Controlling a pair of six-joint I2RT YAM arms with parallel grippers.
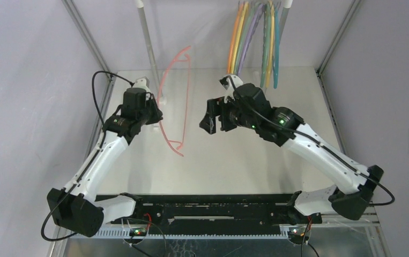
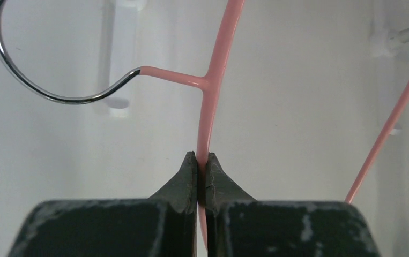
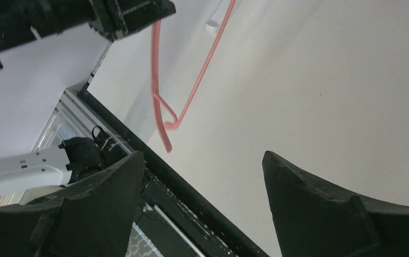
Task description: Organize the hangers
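My left claw (image 2: 202, 160) clamped the pink hanger (image 2: 208, 81), lengthwise near-to-far, left of hung hangers (image 1: 253, 37); right claw (image 3: 203, 160) gaped empty.

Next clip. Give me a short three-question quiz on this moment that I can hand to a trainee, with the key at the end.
1. True or false: the left end effector is shut on the pink hanger.
2. Pick one. The right end effector is: A) open and empty; B) shut on an orange hanger; C) gripping a metal hook.
3. Fill in the blank: seen from above, the other hangers hang bunched together at the rear, on the robot's ____ side.

Key: 1 true; 2 A; 3 right.
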